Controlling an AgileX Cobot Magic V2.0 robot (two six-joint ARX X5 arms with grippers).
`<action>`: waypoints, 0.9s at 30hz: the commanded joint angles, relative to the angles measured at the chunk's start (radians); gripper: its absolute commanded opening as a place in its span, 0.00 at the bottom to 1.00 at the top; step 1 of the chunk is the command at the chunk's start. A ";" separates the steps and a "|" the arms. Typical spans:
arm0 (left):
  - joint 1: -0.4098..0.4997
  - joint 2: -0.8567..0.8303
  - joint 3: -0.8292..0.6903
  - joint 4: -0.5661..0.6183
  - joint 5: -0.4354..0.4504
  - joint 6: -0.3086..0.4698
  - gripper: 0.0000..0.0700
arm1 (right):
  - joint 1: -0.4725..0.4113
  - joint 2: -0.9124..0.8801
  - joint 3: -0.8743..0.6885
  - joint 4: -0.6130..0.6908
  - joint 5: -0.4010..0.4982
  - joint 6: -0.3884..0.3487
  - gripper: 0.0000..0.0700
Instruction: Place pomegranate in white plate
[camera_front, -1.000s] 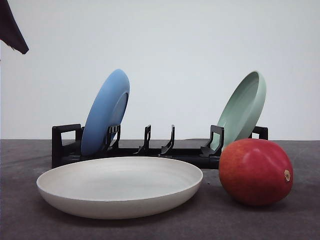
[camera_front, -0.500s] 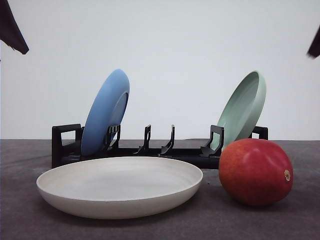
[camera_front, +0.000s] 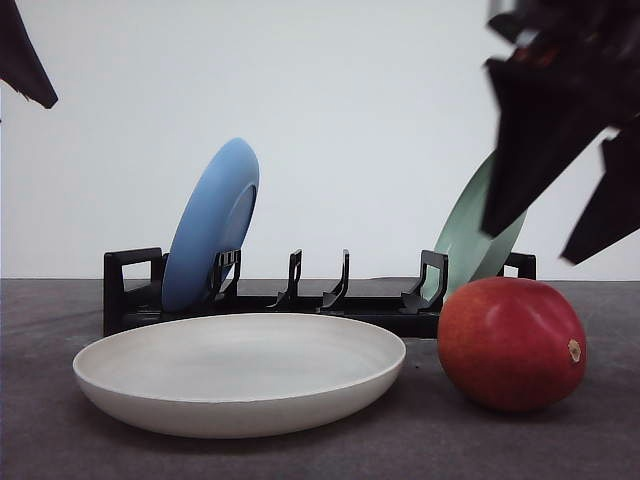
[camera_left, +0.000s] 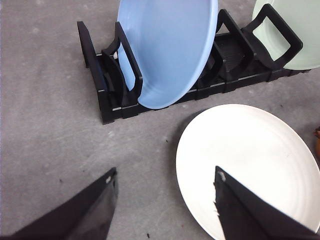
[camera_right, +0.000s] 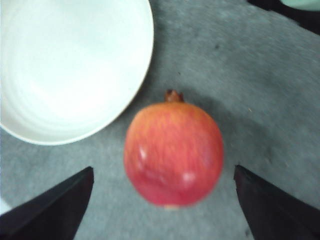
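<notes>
The red pomegranate rests on the dark table at the right, its stem end facing right. Just left of it lies the empty white plate. My right gripper hangs open above the fruit, blurred, both dark fingers spread wide. In the right wrist view the pomegranate sits between the open fingertips, with the white plate beside it. My left gripper is open over bare table next to the white plate, holding nothing.
A black dish rack stands behind the plate. A blue plate leans in its left end and a pale green plate in its right end. A white wall closes the back.
My right gripper has swept down into the front view from the upper right and now hangs over the pomegranate. The fruit, the plates and the left arm have not moved.
</notes>
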 joint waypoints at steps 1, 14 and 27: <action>-0.002 0.006 0.015 0.011 0.001 0.004 0.50 | 0.012 0.040 0.021 0.029 0.005 0.016 0.82; -0.002 0.006 0.015 0.012 0.000 0.007 0.50 | 0.015 0.248 0.021 0.096 0.024 0.023 0.84; -0.002 0.006 0.015 0.012 0.000 0.008 0.50 | 0.018 0.279 0.094 -0.050 0.023 0.041 0.71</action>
